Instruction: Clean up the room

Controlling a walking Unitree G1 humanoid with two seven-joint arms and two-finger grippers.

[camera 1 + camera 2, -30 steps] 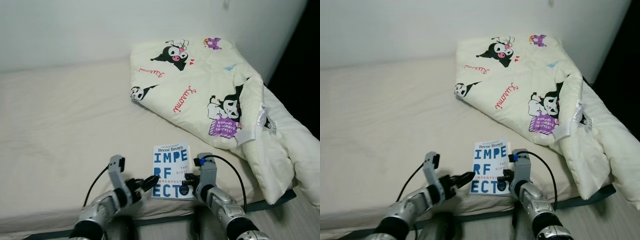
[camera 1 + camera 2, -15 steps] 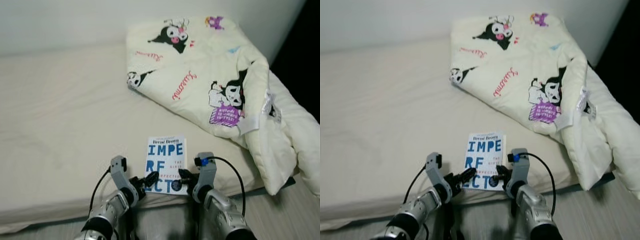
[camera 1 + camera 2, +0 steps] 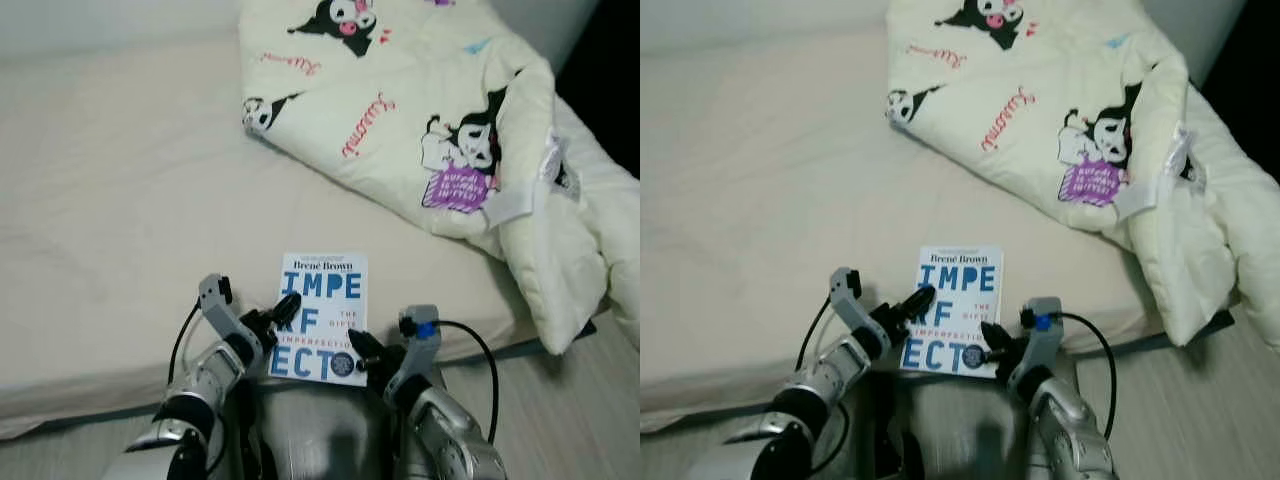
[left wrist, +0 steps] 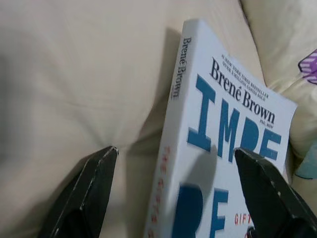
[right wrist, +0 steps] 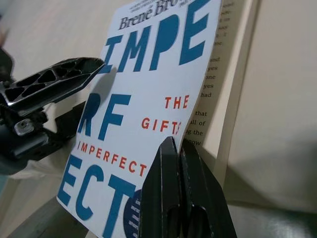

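— Near the front edge of the bed [image 3: 120, 200], what lay there?

— A white book [image 3: 322, 315] with big blue letters on its cover, flat on the beige sheet, its lower end close to the edge of the mattress. Up the bed from the book, toward the wall, sat a folded cream blanket [image 3: 420, 110] printed with cartoon figures, well apart from the book.

— Where were the two grippers?

— Both at the book. The left gripper [image 4: 173, 186] came in from the spine side; its fingers [image 4: 86, 191] stood wide apart, one over the sheet just beside the spine and the other over the cover, so the book's left edge sat between them. Seen from the head, its tip reached over the cover's blue letters.

— And the right one?

— The right gripper [image 5: 179, 163] was at the book's lower right corner. Its fingers were pressed together on the front cover, which was lifted a little off the printed page beneath.

— Was the book off the bed?

— No. Apart from that raised cover edge, it rested on the sheet.
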